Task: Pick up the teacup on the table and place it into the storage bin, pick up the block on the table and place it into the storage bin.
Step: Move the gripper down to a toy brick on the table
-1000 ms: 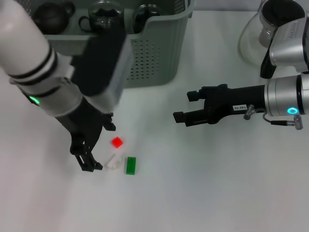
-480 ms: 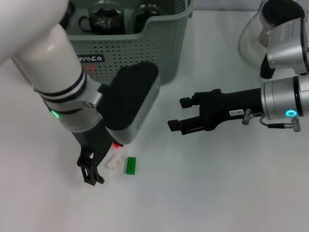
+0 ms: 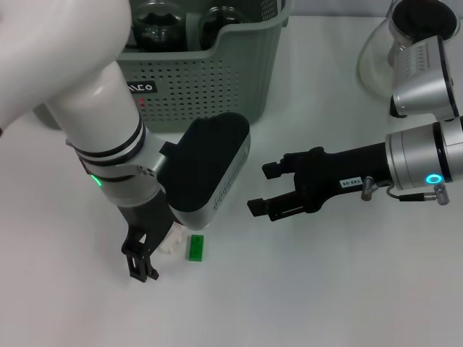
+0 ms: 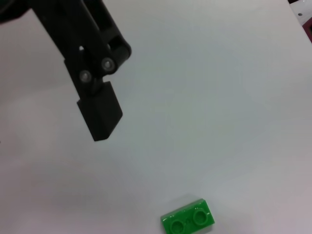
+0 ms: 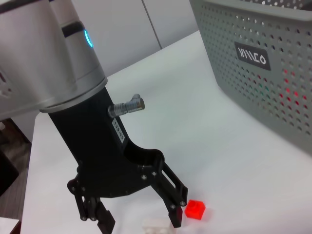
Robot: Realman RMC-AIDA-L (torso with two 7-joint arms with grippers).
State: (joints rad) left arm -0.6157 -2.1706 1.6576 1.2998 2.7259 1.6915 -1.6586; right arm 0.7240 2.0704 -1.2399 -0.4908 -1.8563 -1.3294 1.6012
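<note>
Black left tool (image 3: 148,253) spread open, empty, pointing down astride white block (image 3: 171,241); right tool (image 3: 262,189) open, empty.

Bright, even light falls from overhead on the white counter (image 3: 325,289), leaving only faint, soft shadows. The big white left arm (image 3: 87,108) looms blurred near the head camera, above the sharply seen small green studded plastic block (image 3: 195,247).

Bench (image 3: 325,289) plain white. Storage bin (image 3: 217,79) grey-green, perforated dot-pattern sides, small black label (image 3: 141,87) with white lettering. Green block (image 3: 195,247), studded top; white block (image 5: 157,226); red block (image 5: 195,209). Left gripper (image 3: 148,253) black fingers, arm white with black bands and a green light. Right gripper (image 3: 264,188) black, silver wrist, blue ring light. Dark teaware (image 3: 217,18) inside bin.
</note>
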